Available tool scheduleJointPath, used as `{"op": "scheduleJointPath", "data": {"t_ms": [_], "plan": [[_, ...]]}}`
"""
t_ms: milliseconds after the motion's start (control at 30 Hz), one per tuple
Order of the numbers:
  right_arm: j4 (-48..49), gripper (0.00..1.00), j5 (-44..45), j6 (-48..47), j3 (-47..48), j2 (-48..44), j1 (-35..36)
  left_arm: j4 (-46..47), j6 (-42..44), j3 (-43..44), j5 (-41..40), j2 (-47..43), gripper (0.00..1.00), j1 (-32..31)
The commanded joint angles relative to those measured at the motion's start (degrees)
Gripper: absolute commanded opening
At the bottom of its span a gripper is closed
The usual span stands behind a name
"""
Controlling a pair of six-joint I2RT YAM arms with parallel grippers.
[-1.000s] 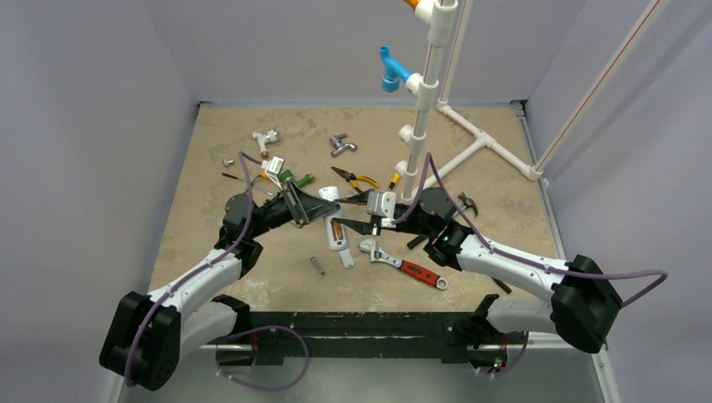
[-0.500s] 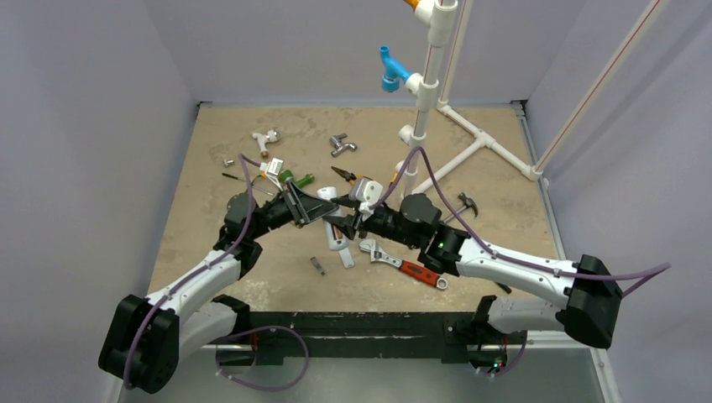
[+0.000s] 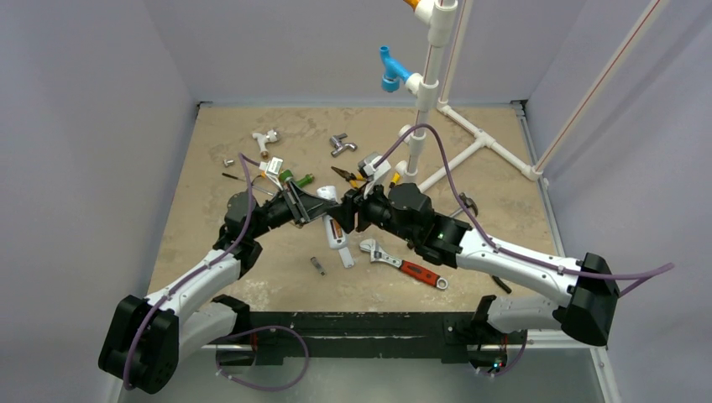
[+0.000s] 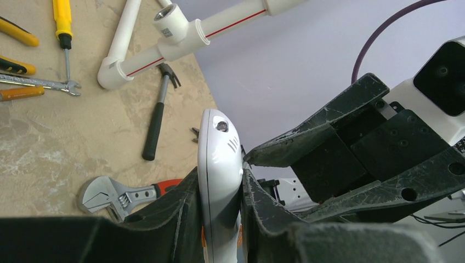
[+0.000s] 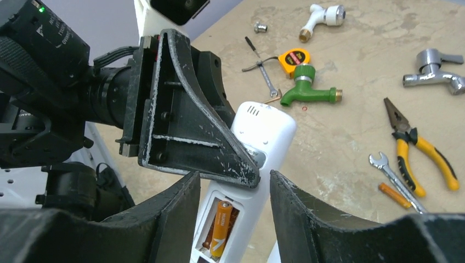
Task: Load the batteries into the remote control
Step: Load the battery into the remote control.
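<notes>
My left gripper (image 4: 219, 170) is shut on the white remote control (image 4: 220, 156) and holds it above the table, back side towards the right wrist camera. The battery compartment is open, and one orange battery (image 5: 220, 233) sits in it; the slot beside it is in shadow. My right gripper (image 5: 234, 178) is open and empty, its fingertips at the remote's back side near the compartment. A second small orange cylinder (image 5: 393, 195), apparently the other battery, lies on the table beside a small spanner. From above, both grippers meet at the remote (image 3: 336, 239).
A red-handled adjustable wrench (image 3: 411, 267) and a small grey metal cylinder (image 3: 317, 265) lie near the front. Yellow-handled pliers (image 5: 422, 156), a green tap (image 5: 307, 93), a tape measure (image 5: 293, 56) and a hammer (image 4: 156, 118) lie around. A white pipe frame (image 3: 424, 109) stands at the back right.
My right gripper has turned about its wrist, its fingertips staying near the remote's back side. The left arm and the remote have stayed still.
</notes>
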Motion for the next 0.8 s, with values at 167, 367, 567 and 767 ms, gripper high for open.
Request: {"op": "scheduleJointPath", "data": {"t_ms": [167,367,567,767], "plan": [[-7.87,0.48,-0.87,5.15,4.68,1.75,-0.03,2.49,1.31,2.15,-0.34,-0.27,0.00,-0.36],[-9.54,0.45,-2.49,5.43,5.30,2.27,-0.04,2.66,1.31,2.28,-0.34,0.08,0.00,-0.41],[-9.40,0.40,-2.93,5.71,5.22,2.26,0.04,2.76,1.23,2.33,-0.26,0.33,0.00,-0.39],[-9.12,0.39,-3.51,5.69,5.21,2.54,-0.03,2.85,1.22,2.31,-0.15,0.33,0.00,-0.35]]}}
